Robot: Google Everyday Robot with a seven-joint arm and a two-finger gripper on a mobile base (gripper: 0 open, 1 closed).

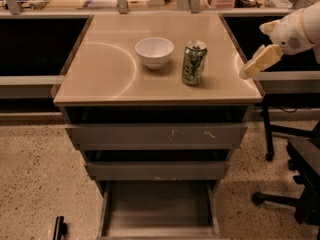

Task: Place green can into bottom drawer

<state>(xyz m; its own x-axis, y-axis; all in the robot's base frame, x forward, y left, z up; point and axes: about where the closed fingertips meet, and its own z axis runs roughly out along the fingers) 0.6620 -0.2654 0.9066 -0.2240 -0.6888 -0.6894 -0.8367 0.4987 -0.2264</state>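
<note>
The green can [194, 63] stands upright on the tan cabinet top [105, 69], right of centre, with its silver top and pull-tab showing. My gripper [259, 62] hangs at the right edge of the cabinet top, a short way right of the can and apart from it, holding nothing that I can see. The bottom drawer [159, 209] is pulled out at the foot of the cabinet. Its plain grey floor is bare.
A white bowl [154, 51] sits just left of the can. Two scuffed flat drawer fronts [156, 135] are above the open drawer. A black office chair [300, 174] stands on the speckled floor at the right. Dark recessed counters flank the cabinet.
</note>
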